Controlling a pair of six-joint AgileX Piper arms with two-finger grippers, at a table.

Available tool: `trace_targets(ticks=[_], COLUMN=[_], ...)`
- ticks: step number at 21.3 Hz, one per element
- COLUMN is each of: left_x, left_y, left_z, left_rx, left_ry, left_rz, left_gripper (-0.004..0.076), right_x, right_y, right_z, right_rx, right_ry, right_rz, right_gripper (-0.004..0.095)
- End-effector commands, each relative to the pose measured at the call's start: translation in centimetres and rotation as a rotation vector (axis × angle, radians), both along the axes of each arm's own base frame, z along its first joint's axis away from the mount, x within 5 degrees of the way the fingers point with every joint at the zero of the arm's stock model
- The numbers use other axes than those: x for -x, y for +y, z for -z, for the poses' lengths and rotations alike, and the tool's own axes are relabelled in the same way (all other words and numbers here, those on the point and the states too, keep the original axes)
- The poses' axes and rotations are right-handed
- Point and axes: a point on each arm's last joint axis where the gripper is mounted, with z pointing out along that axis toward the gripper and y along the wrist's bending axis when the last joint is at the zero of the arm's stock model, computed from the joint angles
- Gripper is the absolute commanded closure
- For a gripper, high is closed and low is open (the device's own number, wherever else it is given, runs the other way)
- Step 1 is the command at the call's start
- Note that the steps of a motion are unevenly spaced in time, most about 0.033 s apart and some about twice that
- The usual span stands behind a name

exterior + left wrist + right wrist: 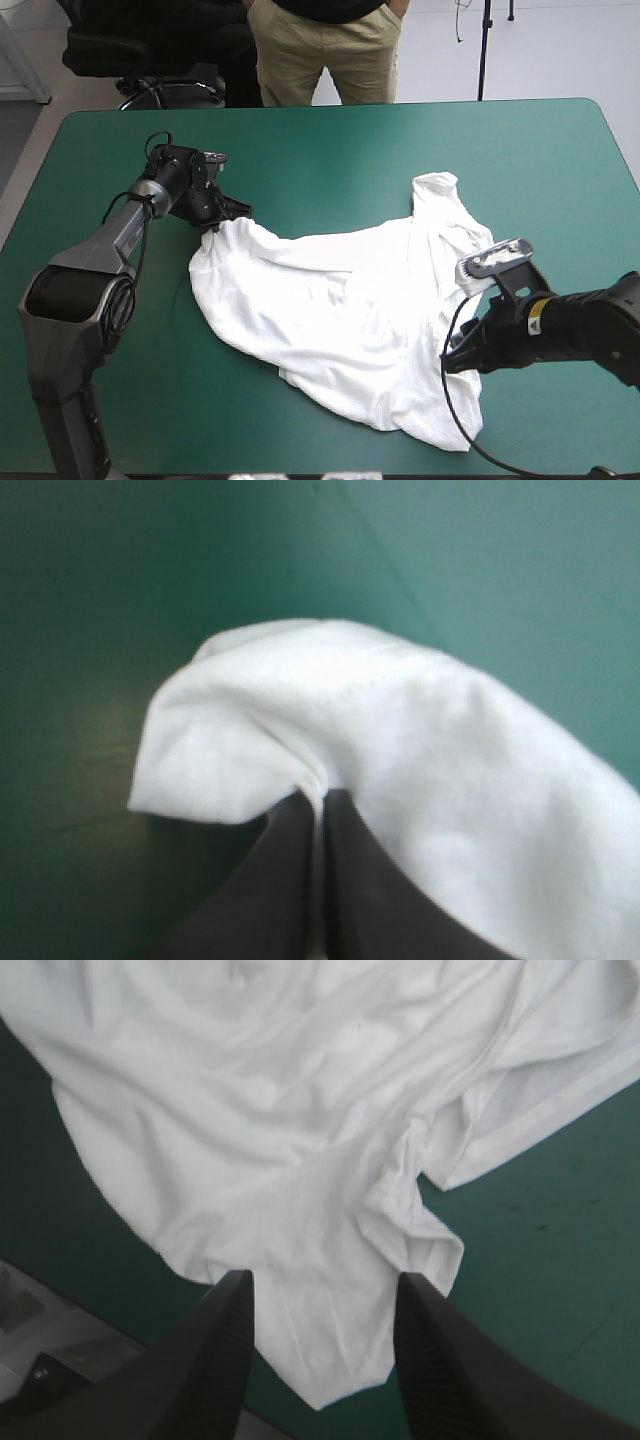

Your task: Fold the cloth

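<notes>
t-shirt (340, 310) lies spread but rumpled on my teal-green tabletop (330, 150), mostly toward the right and near side. my left end effector (318, 800) is clamped on its left corner (a fold pinched right at the tip). my right end effector (322, 1282) stands spread apart over the near-right edge.

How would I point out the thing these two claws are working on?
Look at the teal-green table: a white short-sleeved T-shirt lies spread but wrinkled across its middle. The left gripper pinches its left corner, and the open right gripper hovers well above its right edge. It is the only white, soft thing on the table.
</notes>
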Motion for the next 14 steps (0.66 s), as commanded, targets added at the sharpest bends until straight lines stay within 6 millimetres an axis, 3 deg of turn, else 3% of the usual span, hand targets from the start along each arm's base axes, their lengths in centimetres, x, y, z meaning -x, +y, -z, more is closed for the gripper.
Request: trace_targets(ticks=[1,7,10,14], left_x=[0.1,0.1,0.1,0.0], left_y=[0.3,0.3,0.3,0.2], left_z=[-1.6,-1.6,-1.6,-1.6], left_rx=[0.004,0.010,0.013,0.018], left_ry=[-0.039,-0.040,-0.039,-0.042], left_rz=[-0.009,-0.011,-0.012,-0.013], left_gripper=[0.0739,0.0739,0.0739,0.0739], right_x=[0.8,2.2,2.1,1.9], right_y=[0.4,0.9,0.1,0.6], right_z=[2.5,6.9,8.8,11.3], right_rx=[0.121,0.204,0.268,0.241], right_ry=[0.019,0.153,0.178,0.169], right_rz=[-0.026,-0.078,0.025,0.016], right_gripper=[0.0485,0.0290,0.0300,0.0304])
